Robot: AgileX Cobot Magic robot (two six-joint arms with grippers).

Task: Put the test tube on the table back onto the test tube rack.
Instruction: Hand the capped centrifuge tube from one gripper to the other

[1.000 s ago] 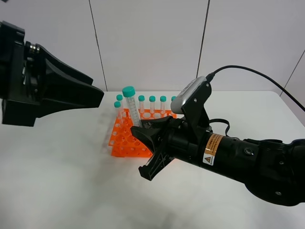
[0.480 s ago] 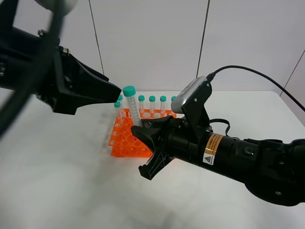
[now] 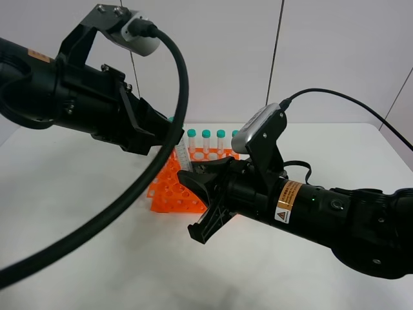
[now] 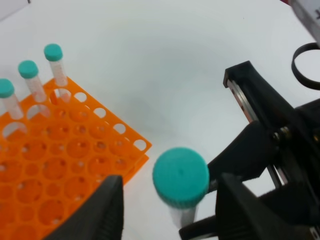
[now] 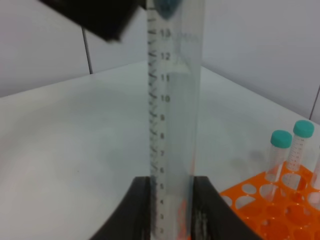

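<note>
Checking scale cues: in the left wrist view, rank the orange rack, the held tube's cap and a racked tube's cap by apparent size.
1. Orange rack.
2. Held tube's cap.
3. Racked tube's cap.
The held cap sits much nearer the camera, so its true size may well match the racked one.

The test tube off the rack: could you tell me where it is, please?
The test tube stands upright near the exterior view's centre, gripped by the right pincer beside the test tube rack, its cap inside the open left pincer.
</note>
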